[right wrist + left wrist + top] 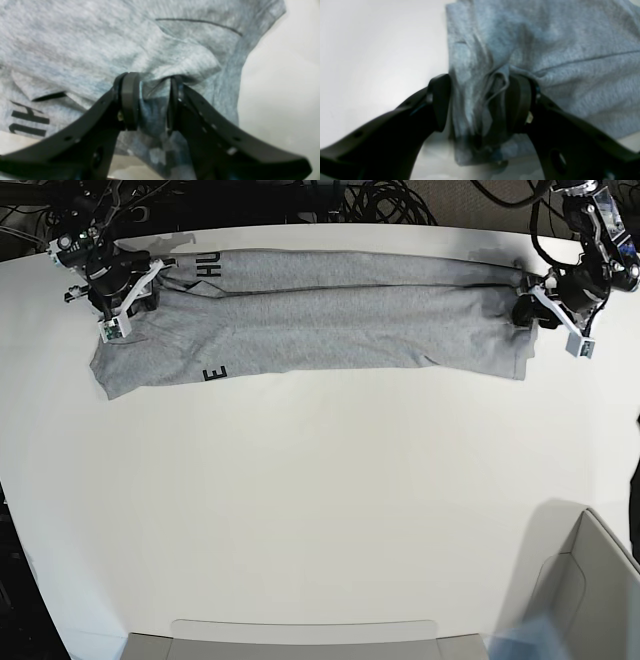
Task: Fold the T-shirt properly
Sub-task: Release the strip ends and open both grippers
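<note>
**Base view: one end of the shirt pinched, fold in progress**

Base view shows the T-shirt (320, 330) stretched as a long band along the far edge of the white table (320, 510), dark lettering peeking out at its fold lines. At the far-left corner the right gripper (118, 298) is clamped on a bunch of cloth; its wrist view shows both fingers (130, 105) squeezing a grey pleat. At the far-right corner the left gripper (528, 310) is still open around gathered fabric. To fold well, I judge both arms should lift together, keep the band taut, and lay edges flush without dragging wrinkles.
</note>
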You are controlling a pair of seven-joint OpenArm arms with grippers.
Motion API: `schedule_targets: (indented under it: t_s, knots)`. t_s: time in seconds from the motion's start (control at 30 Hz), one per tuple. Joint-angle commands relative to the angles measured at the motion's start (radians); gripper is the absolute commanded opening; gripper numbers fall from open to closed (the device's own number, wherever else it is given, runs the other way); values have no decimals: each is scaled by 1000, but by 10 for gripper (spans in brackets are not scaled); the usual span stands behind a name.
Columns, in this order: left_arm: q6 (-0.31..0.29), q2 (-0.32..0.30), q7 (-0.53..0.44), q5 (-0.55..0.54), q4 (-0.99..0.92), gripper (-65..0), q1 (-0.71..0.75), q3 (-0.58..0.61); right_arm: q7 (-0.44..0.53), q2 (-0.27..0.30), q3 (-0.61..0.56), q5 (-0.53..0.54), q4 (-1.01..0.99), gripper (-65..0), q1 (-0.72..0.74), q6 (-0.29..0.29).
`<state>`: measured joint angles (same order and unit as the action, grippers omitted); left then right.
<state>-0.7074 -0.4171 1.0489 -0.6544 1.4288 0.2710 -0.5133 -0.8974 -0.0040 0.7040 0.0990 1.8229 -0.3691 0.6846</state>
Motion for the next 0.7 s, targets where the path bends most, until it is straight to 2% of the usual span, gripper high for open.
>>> schedule_targets:
  t_s: [0.0,0.17,0.33,0.47,0.6,0.67]
  knots:
    - [9,-10,31,35,-18,-298,6,25,13,9,4,5,13,-456,3,2]
    - [9,-10,21,35,-47,-299,6,84,13,9,4,5,15,-456,3,2]
    - [9,-10,26,37,-84,-314,6,94,11,9,4,5,15,-456,5,2]
    - [9,-50,27,37,-95,-441,6,158,11,9,6,5,15,-456,5,2]
    - [9,-84,27,37,-176,-647,4,186,11,9,6,5,15,-456,5,2]
    - [9,-99,24,37,-208,-650,1,192,11,9,6,5,15,-456,5,2]
